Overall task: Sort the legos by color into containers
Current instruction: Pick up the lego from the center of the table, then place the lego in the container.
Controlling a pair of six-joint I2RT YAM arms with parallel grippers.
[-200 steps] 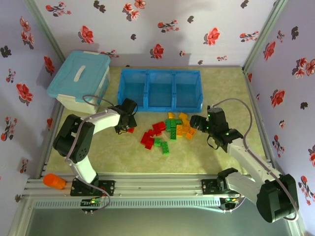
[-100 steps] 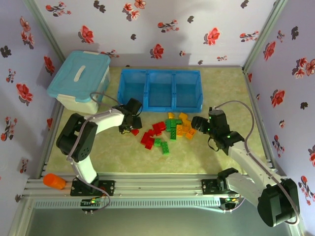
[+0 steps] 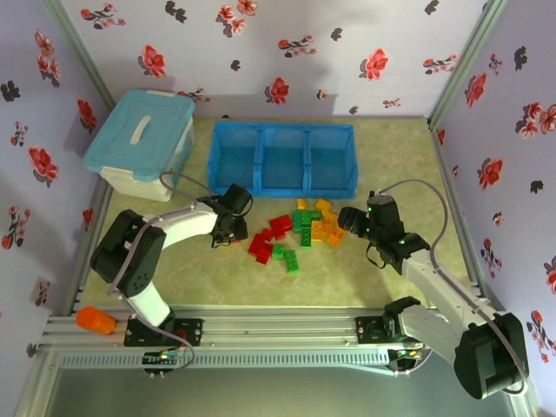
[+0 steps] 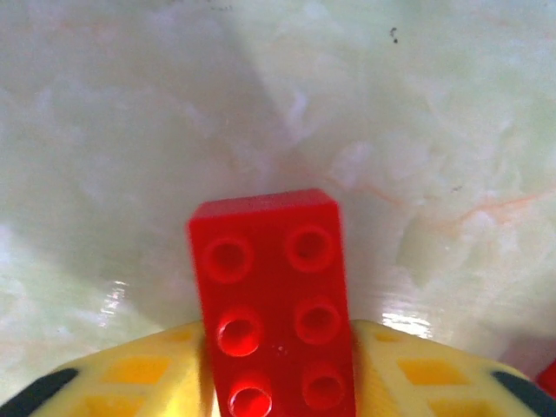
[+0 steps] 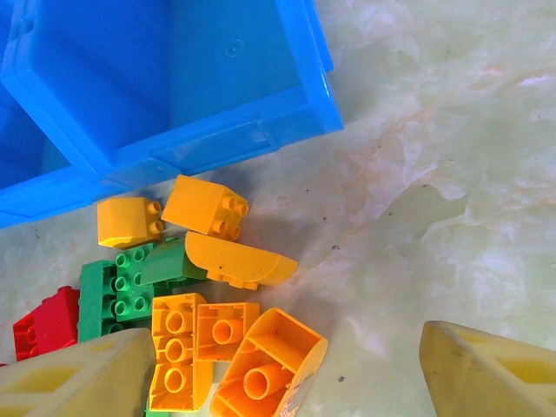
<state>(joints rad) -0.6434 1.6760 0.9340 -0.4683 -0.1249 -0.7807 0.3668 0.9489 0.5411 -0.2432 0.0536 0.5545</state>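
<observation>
The left tool (image 3: 233, 228) pinches a red brick (image 4: 271, 295) between its yellow pads (image 4: 139, 382), over the pale green marbled bench (image 3: 391, 156). The right tool (image 5: 287, 365) hangs with jaws spread above orange legos (image 5: 178, 347), near the blue tray (image 3: 282, 129). Lilac walls (image 3: 347, 35) carry red flowers.

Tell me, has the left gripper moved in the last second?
Yes. The left gripper shifted right, along the blue tray's front, toward the lego pile.

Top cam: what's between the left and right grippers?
The loose lego pile, running red, green, orange from the left gripper to the right gripper. Shows in the top view.
</observation>
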